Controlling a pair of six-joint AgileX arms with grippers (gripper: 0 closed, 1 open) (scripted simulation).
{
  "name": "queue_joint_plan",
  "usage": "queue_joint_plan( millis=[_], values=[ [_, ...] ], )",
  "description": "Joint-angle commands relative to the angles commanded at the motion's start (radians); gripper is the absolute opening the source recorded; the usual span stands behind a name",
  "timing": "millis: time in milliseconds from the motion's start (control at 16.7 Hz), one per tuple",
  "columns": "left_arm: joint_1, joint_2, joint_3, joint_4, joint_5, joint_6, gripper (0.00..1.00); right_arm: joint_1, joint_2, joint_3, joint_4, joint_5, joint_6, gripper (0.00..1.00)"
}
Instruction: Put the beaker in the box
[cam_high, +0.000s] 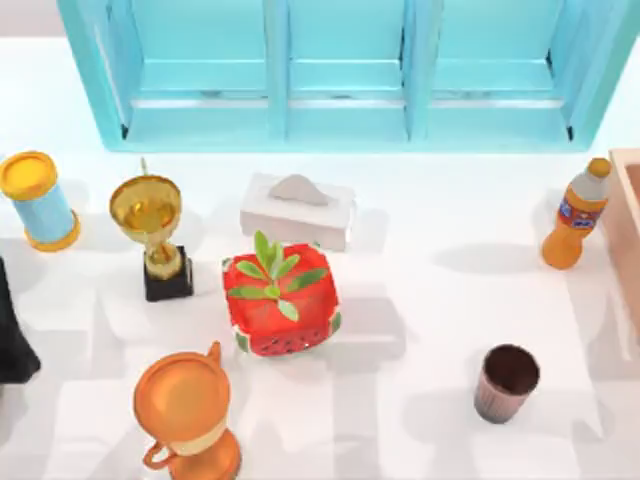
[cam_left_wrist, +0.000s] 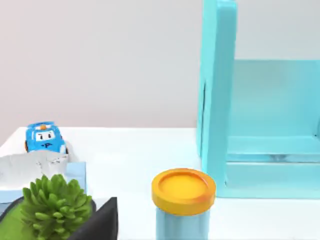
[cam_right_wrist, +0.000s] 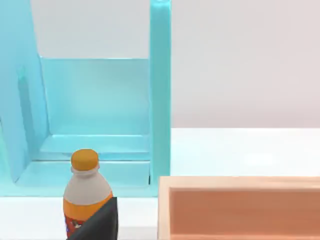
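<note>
Top view puts the small dusky brown-mauve tapered beaker with ribbed sides (cam_high: 506, 383) upright on the white bench (cam_high: 420, 300), toward the near right, with open bench on every side of it. The large light tan, wood-like box with thick plain walls (cam_high: 628, 225) sits at the right edge, farther back, with the orange bottle with a yellow cap (cam_high: 577, 214) just beside its left wall; the right wrist view shows the same bottle next to the box's open cavity (cam_right_wrist: 240, 210). A dark arm (cam_high: 14, 330) stands at the bench's left edge, and a dark corner (cam_right_wrist: 100, 225) intrudes at the foot of the right wrist view; whether either tool is released or clenched, I cannot tell. Judging from the layout, the step in hand is the reach for the beaker, and the right arm is the nearer one. To do it well, come down from above, centre the fingers across the rim and close on the ribbed wall below the lip, since the taper could let it slip. Lift clear of the box wall, then swing right and back, passing nearer than the bottle so it is not knocked.
</note>
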Motion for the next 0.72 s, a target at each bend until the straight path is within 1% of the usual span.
queue_joint_plan(
  millis=[180, 360, 540, 720],
  values=[
    [0.0, 0.0, 0.0, 0.0, 0.0, 0.0, 1.0, 0.006, 0.012, 0.012, -0.012, -0.001, 0.006, 1.0],
    [0.0, 0.0, 0.0, 0.0, 0.0, 0.0, 1.0, 0.051, 0.108, 0.108, -0.104, -0.002, 0.05, 1.0],
    [0.0, 0.0, 0.0, 0.0, 0.0, 0.0, 1.0, 0.125, 0.299, 0.283, -0.271, -0.003, 0.126, 1.0],
    [0.0, 0.0, 0.0, 0.0, 0.0, 0.0, 1.0, 0.215, 0.583, 0.498, -0.486, -0.002, 0.219, 1.0]
  ],
)
